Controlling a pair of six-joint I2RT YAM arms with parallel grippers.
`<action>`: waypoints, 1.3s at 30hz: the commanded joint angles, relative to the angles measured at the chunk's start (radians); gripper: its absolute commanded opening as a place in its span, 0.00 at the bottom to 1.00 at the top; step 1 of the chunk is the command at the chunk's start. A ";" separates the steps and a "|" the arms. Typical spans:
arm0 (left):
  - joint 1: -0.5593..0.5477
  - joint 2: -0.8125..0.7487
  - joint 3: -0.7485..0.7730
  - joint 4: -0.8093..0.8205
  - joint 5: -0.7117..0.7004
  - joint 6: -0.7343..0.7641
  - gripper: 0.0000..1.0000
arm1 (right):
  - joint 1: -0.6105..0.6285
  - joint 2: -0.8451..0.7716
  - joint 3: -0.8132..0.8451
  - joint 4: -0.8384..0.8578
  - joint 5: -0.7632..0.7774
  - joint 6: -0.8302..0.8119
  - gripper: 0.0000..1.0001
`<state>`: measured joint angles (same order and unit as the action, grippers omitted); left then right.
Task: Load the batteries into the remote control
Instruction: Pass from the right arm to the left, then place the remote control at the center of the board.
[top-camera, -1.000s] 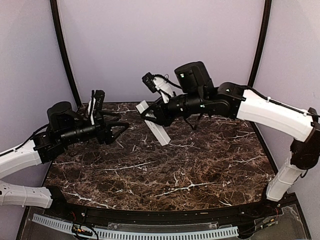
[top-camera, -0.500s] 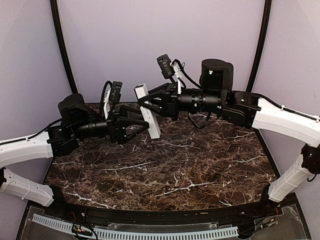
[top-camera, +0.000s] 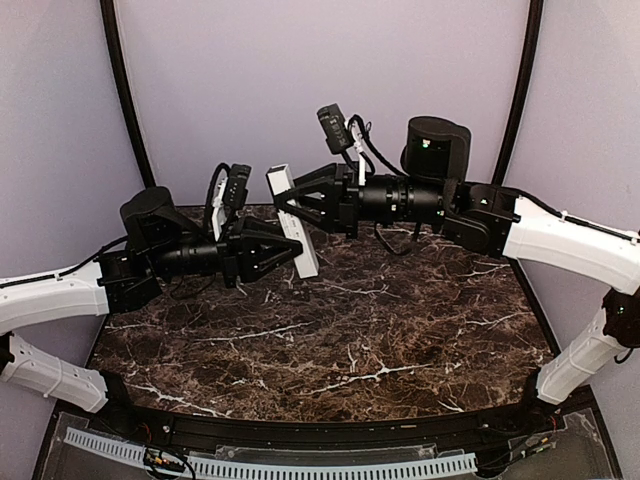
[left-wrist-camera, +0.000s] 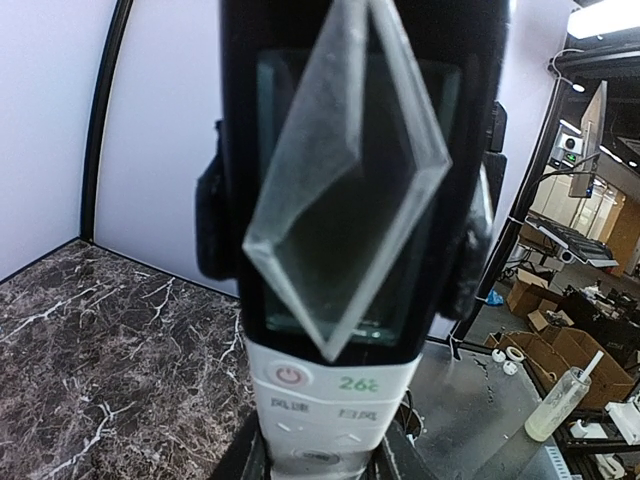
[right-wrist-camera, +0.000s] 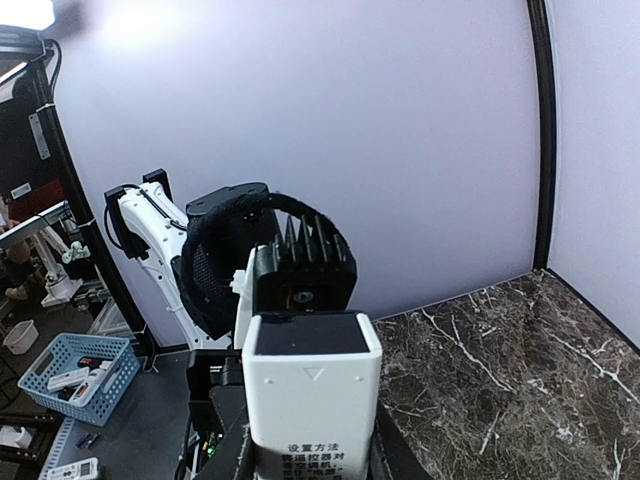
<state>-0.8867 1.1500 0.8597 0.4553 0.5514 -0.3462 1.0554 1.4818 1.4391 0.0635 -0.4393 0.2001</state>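
Both tools are on the remote control (top-camera: 296, 232), which is in mid-air well above the counter (top-camera: 400, 330).

- Right tool (top-camera: 288, 207): closed on the upper half and carrying it.
- Left tool (top-camera: 292, 252): narrowed onto the lower half from the opposite side. It looks like a grip, with the white body sitting between its fingers in the left wrist view.

Key relation: the remote's long axis runs steeply up and down, crosswise to both tools, with the top end leaning away from the right tool. The tools meet nose to nose, with the remote sandwiched between them.

- The button and display face (left-wrist-camera: 335, 400) points at the left wrist.
- The back face with the arrow mark (right-wrist-camera: 313, 373) points at the right wrist. That is probably the battery door.
- My read is that the door has to slide along the long axis, so one tool holds while the other pushes. The right tool is better placed for the push because it is on that face.

Blockers:
- The batteries aren't visible in any view, so I can't say where they lie from either tool.
- A clear angular piece (left-wrist-camera: 345, 180) sits in front of the display. I can't tell what it is.
- Tool clearance is tight because both sets of fingers share the same short span.
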 joint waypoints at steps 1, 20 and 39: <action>-0.004 -0.010 0.021 0.003 -0.028 -0.015 0.05 | 0.004 -0.011 -0.010 0.053 -0.021 -0.013 0.00; -0.002 0.094 0.256 -0.846 -0.515 0.060 0.00 | -0.008 -0.091 -0.104 -0.225 0.690 0.095 0.99; 0.198 0.645 0.432 -1.369 -0.578 0.161 0.00 | -0.015 -0.063 -0.135 -0.582 0.863 0.255 0.99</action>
<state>-0.7212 1.7527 1.2465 -0.8040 -0.0315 -0.2466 1.0458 1.3991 1.3178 -0.4717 0.4004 0.4305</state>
